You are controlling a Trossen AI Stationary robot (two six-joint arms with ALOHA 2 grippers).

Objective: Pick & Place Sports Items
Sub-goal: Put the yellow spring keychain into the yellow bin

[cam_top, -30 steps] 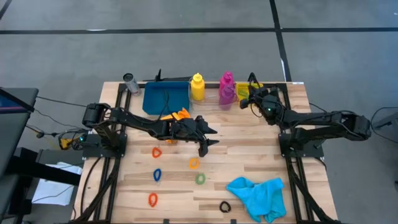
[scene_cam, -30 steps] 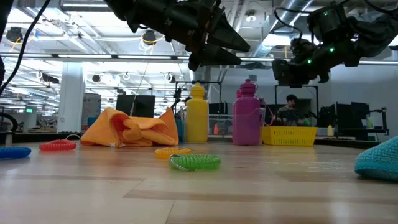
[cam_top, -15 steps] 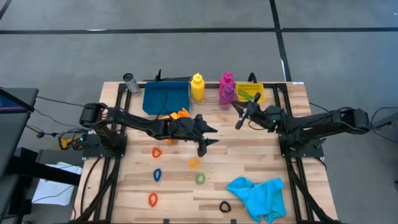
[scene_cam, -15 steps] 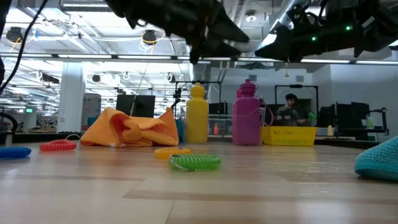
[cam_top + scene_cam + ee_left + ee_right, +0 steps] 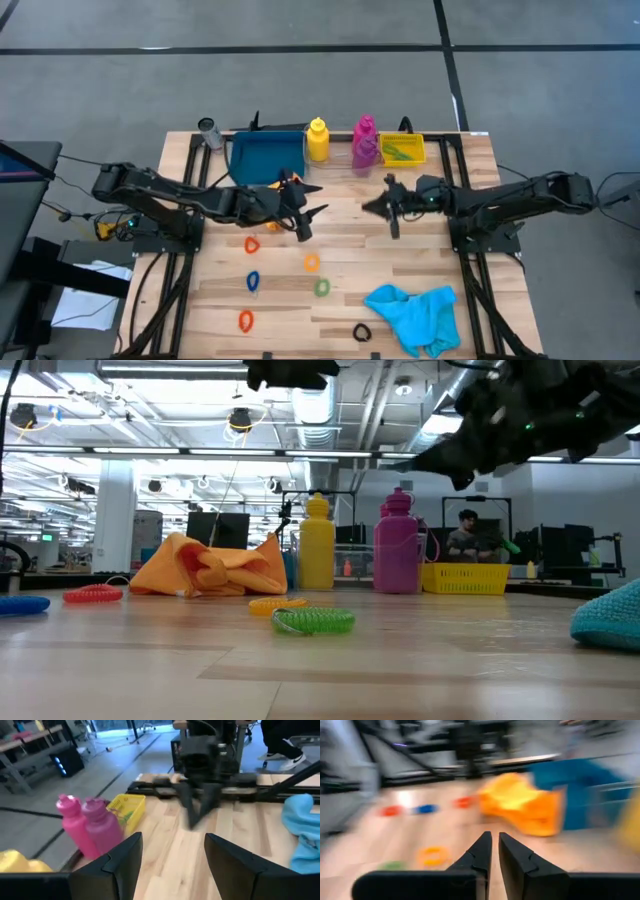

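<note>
My left gripper [image 5: 302,206] hangs open and empty above the table's middle, just past the orange cloth [image 5: 210,567], which lies bunched in front of the blue tray [image 5: 267,157]. My right gripper [image 5: 385,208] is shut on nothing and points toward the left one [image 5: 172,855]. The yellow bottle [image 5: 317,140], magenta bottle [image 5: 365,130] and purple bottle [image 5: 102,827] stand upright along the far edge. Several coloured rings, among them the green ring [image 5: 313,621], lie flat on the near half. The cyan cloth [image 5: 415,312] lies crumpled at the near right.
A small yellow bin [image 5: 402,149] with something green in it stands at the far right, beside the bottles. A grey cylinder [image 5: 208,130] stands at the far left corner. Bare wood shows between the two grippers. A person sits in the room beyond the table [image 5: 467,538].
My right gripper has swung away from the yellow bin toward the table's middle and near side, turning until it points at the left arm; it stays shut. My left gripper has risen, drawn back toward the table's left and rolled, staying open. The things on the table have kept still.
</note>
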